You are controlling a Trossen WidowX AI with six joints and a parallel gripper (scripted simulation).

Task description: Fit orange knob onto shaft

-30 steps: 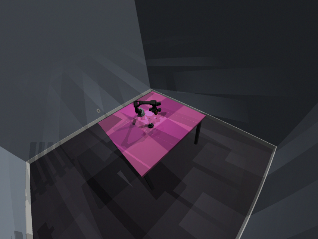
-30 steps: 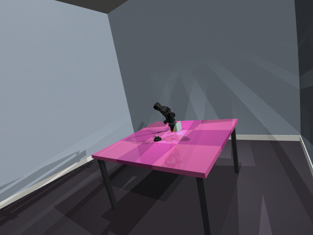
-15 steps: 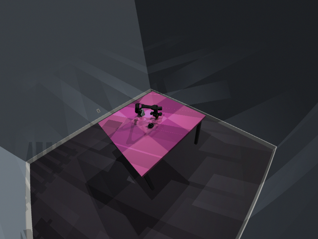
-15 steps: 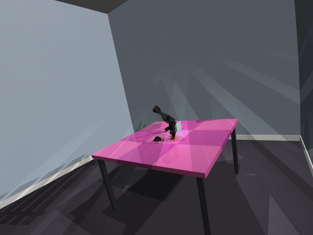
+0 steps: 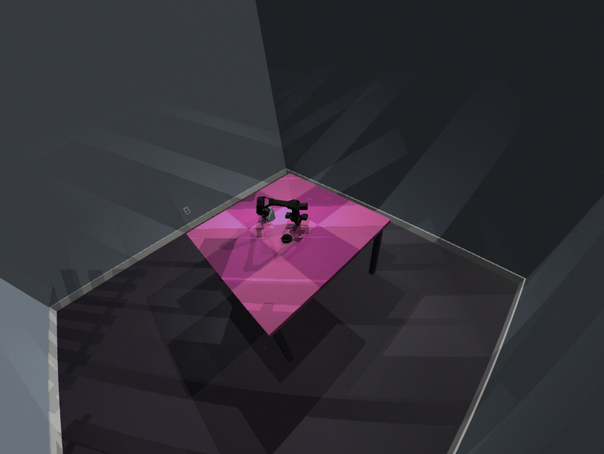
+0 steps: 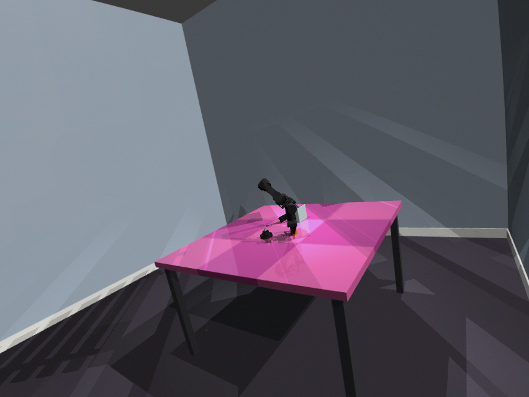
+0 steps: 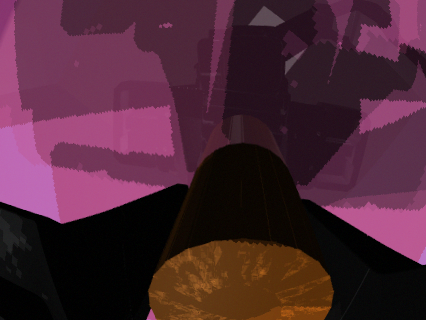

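Note:
The orange knob (image 7: 240, 285) (image 6: 295, 233) stands between the fingers of my gripper (image 7: 242, 204) (image 6: 293, 231), which is shut on it. In the wrist view its lit orange end faces the camera, and its far end meets its reflection at or just above the table top. The hole does not show. The round black pedestal (image 5: 286, 238) (image 6: 266, 235) stands on the table, a short way to the left of the knob in the exterior view. Its silver shaft (image 6: 264, 229) points up with nothing on it. The shaft's flat side is too small to make out.
The glossy pink table (image 5: 273, 303) (image 6: 256, 269) carries the arm, with patchy shadows and reflections. A pale grey angled block (image 5: 271, 213) (image 6: 302, 213) is by the arm's base, behind the gripper in the exterior view. Walls meet behind the table.

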